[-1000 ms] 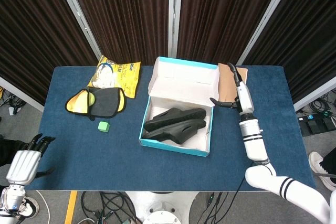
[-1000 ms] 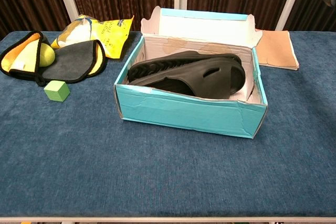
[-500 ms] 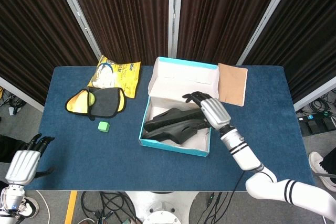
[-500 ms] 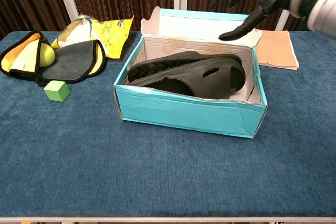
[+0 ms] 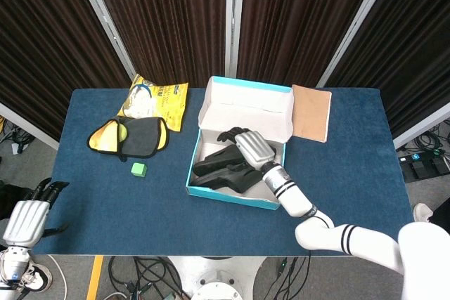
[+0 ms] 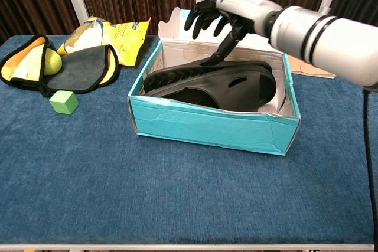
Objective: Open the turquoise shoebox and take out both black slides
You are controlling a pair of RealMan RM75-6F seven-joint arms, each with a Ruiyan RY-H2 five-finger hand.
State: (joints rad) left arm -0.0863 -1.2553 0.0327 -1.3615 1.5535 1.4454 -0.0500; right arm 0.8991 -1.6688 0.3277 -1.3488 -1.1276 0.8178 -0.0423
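Observation:
The turquoise shoebox (image 5: 232,197) (image 6: 207,125) stands mid-table with its lid folded up at the back. Two black slides (image 5: 225,170) (image 6: 212,84) lie stacked inside it. My right hand (image 5: 247,145) (image 6: 227,13) hovers over the back of the box just above the slides, fingers spread, thumb pointing down towards the upper slide; it holds nothing. My left hand (image 5: 24,214) hangs off the table's near-left corner, fingers apart and empty; the chest view does not show it.
A yellow snack bag (image 5: 153,100) (image 6: 109,30), a black-and-yellow cloth pouch (image 5: 130,137) (image 6: 59,66) holding a green ball (image 6: 53,60), and a small green cube (image 5: 138,168) (image 6: 64,102) lie left of the box. A brown card (image 5: 311,112) (image 6: 312,54) lies to its right.
My right hand swung from beside the brown card leftward and down over the open box, fingers closing a little above the slides. The left hand barely moved.

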